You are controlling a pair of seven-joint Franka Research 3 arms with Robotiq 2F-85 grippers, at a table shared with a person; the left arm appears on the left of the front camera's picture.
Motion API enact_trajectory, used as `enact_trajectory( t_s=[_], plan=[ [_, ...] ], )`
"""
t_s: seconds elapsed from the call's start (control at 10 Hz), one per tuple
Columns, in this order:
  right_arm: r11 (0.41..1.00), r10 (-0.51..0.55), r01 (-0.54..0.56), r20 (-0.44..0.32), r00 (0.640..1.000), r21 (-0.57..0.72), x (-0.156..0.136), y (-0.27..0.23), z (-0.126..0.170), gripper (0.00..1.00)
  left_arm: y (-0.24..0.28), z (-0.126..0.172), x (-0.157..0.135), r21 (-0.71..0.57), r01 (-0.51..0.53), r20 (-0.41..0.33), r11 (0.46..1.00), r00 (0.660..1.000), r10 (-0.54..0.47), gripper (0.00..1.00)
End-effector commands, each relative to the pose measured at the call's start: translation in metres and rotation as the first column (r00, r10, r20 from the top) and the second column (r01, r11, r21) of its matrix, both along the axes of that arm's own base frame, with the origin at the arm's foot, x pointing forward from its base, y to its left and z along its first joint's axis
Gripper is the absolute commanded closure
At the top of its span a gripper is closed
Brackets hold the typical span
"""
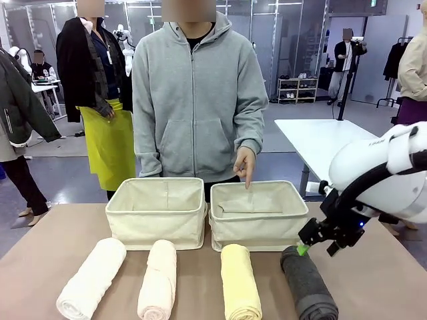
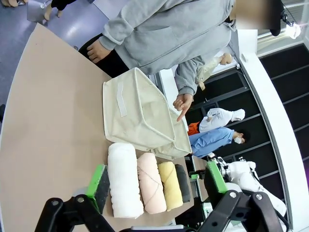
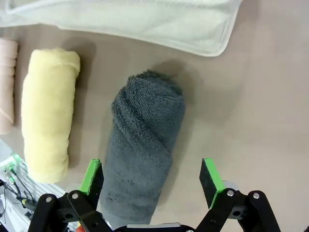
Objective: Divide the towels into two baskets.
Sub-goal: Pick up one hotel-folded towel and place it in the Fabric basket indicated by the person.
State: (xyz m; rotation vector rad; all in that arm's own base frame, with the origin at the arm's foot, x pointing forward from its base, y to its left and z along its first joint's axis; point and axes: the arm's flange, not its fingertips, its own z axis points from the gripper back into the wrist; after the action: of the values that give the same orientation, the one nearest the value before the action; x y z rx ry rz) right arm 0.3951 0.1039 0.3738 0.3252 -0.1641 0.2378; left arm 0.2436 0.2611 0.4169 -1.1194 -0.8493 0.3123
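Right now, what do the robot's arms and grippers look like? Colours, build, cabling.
Right arm: glossy white rounded shell, with a black cable running along it toward the wrist. Right gripper: black two-finger linkage with visible bolted joints and flat green pads on the fingertips. Left gripper: same build, black with green pads. I can make out no markings on either gripper.

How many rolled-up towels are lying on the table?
4. They lie in a row before the baskets: white towel at the robot's left, then cream towel, yellow towel, and grey towel below the open right claw. Basket floors are partly hidden.
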Motion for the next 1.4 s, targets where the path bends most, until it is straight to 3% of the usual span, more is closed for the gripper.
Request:
enact_trajectory(
  t_s=[0.0,0.4,0.7,1.3],
  plan=[
    [0.999,-0.019,0.019,-0.025,1.0,-0.029,0.001,0.017,-0.011,0.0,0.001,0.001,-0.001,-0.011,0.001,0.016,1.0,1.0,-0.001,0.0],
    [0.995,0.008,-0.016,-0.08,0.997,-0.1,0.006,0.037,-0.05,0.0,0.001,0.001,-0.001,-0.011,0.001,0.016,1.0,1.0,-0.001,0.0],
    [0.995,0.049,-0.058,-0.114,0.992,-0.084,0.005,0.04,-0.061,0.0,0.001,0.001,-0.001,-0.011,0.001,0.016,1.0,1.0,-0.001,0.0],
    [0.996,0.063,-0.069,-0.116,0.991,-0.051,-0.001,0.037,-0.06,0.59,0.001,0.001,-0.001,-0.011,0.001,0.016,1.0,1.0,-0.001,0.0]
  ],
)
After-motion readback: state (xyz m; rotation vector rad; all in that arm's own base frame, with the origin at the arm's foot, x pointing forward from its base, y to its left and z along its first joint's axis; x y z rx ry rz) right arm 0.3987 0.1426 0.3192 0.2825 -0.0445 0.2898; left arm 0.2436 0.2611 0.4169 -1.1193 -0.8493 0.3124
